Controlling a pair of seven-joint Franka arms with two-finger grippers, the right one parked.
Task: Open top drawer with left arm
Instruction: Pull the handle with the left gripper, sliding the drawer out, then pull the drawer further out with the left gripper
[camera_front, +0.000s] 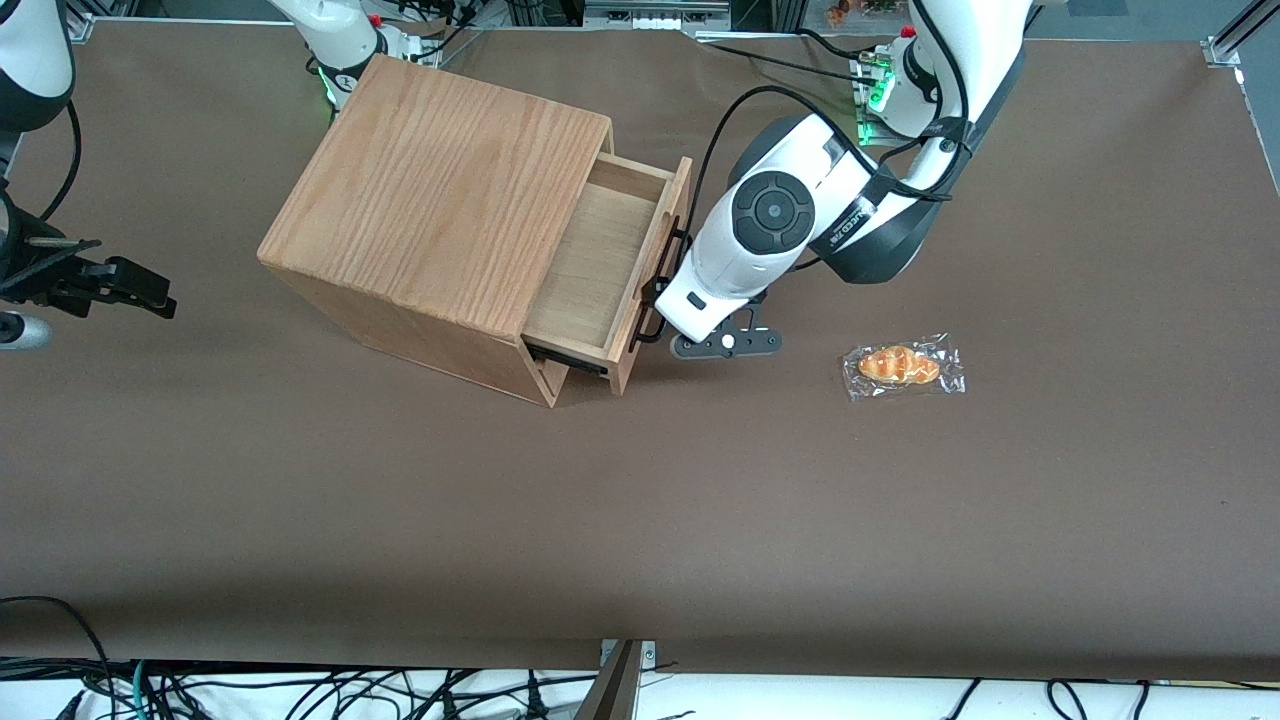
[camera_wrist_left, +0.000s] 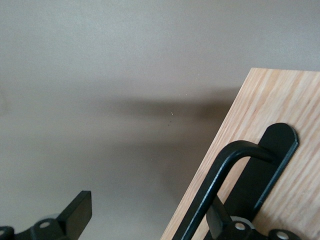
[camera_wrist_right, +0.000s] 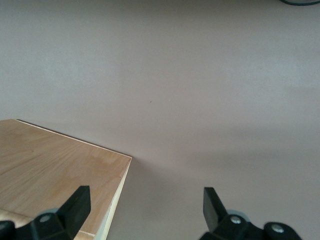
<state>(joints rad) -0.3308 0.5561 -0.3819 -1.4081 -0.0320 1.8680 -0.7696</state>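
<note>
Brown table (camera_front: 400, 520) throughout. Top drawer (camera_front: 605, 270) already pulled well out of cabinet (camera_front: 440, 190), pale inside showing. Gripper (camera_wrist_left: 145, 220) at black handle (camera_wrist_left: 220, 175), fingers apart, one finger hooked inside. Little left except letting go.

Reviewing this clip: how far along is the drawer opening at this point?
Mostly done: the top drawer is pulled well out of the cabinet, its pale inside exposed. In hand: the gripper is open at the handle, with one finger tucked under the bar. Left: perhaps a little more pull, then withdrawing.
</note>
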